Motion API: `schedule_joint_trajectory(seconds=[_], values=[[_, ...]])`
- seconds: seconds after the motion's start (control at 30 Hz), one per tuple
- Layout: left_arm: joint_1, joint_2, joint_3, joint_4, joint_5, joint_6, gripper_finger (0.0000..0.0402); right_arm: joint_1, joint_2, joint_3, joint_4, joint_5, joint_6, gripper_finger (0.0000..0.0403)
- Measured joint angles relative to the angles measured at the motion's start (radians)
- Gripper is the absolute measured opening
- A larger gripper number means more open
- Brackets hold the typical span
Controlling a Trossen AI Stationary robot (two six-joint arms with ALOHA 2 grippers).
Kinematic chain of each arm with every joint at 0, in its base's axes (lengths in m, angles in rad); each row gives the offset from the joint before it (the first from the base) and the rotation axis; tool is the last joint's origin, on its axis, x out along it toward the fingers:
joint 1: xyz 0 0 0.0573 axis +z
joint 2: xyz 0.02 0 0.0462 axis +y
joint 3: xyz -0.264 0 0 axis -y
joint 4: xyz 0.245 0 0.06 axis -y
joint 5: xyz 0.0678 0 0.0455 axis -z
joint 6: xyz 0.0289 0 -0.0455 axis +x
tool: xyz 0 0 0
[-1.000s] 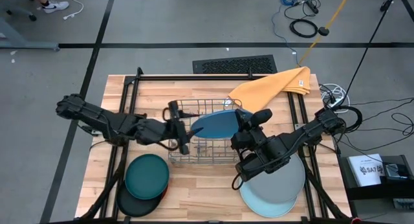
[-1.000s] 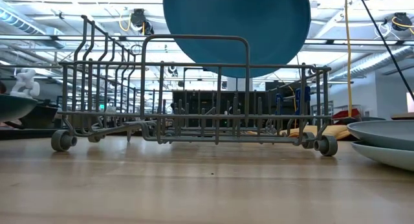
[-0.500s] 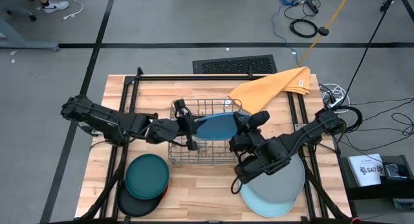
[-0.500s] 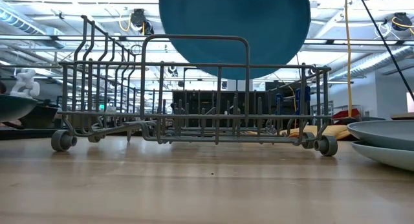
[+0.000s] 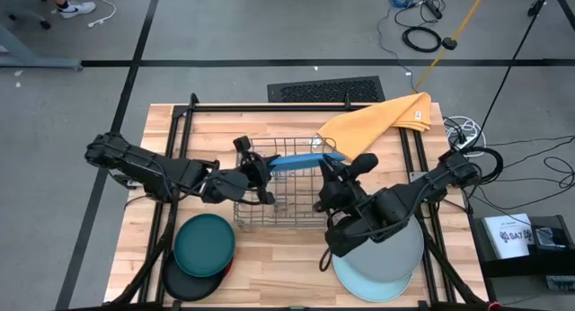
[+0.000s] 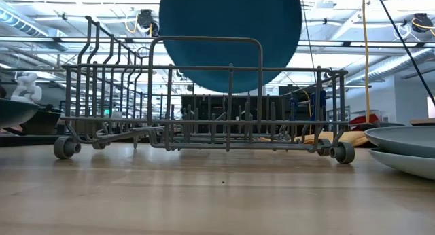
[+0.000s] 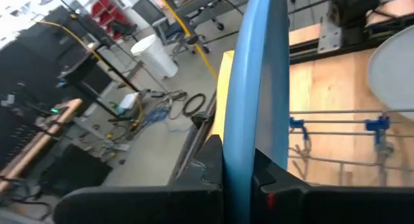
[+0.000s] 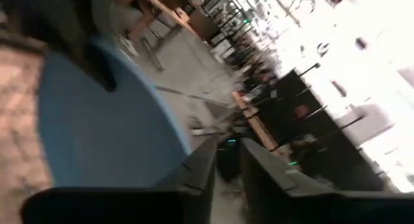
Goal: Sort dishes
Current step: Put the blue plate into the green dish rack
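The bright blue round plate (image 5: 304, 159) stands on edge above the grey wire dish rack (image 5: 286, 214), seen nearly edge-on from above and as a broad blue disc (image 6: 230, 38) rising over the rack's wires (image 6: 204, 99) in the low view; the left gripper (image 5: 258, 170) sits at the rack's left end, its fingers (image 7: 213, 160) clamped together on the rim of this plate (image 7: 259, 81), which runs upright between them in the left wrist view; the right gripper (image 5: 325, 172) is at the plate's right end, just beside its rim, and the right wrist view shows its dark fingers (image 8: 200, 169) slightly apart with the blue plate (image 8: 103, 133) alongside them, though whether they touch it cannot be told; on the wooden surface (image 5: 269, 266) near the front left lies a dark teal round plate (image 5: 204, 244) stacked on a black round plate (image 5: 184, 284), with a sliver of an orange-red plate (image 5: 226, 268) at the stack's edge; at the front right a grey round plate (image 5: 391, 248) rests on a pale blue round plate (image 5: 373, 284), partly under the right arm; a yellow-orange cloth (image 5: 382, 120) lies at the far right of the surface, behind the rack.
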Motion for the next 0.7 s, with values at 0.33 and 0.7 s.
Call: schedule_joint_trajectory(seconds=[0.33, 0.7], values=[[-0.044, 0.025, 0.0, 0.042, -0.298, 0.064, 0.0007, 0.065, -0.004, 0.132, -0.003, -0.03, 0.349, 0.0206], [-0.054, 0.207, 0.0, 0.63, -0.505, 0.654, 0.0007, 0.081, 0.006, 0.117, 0.004, -0.032, 0.724, 0.0213]])
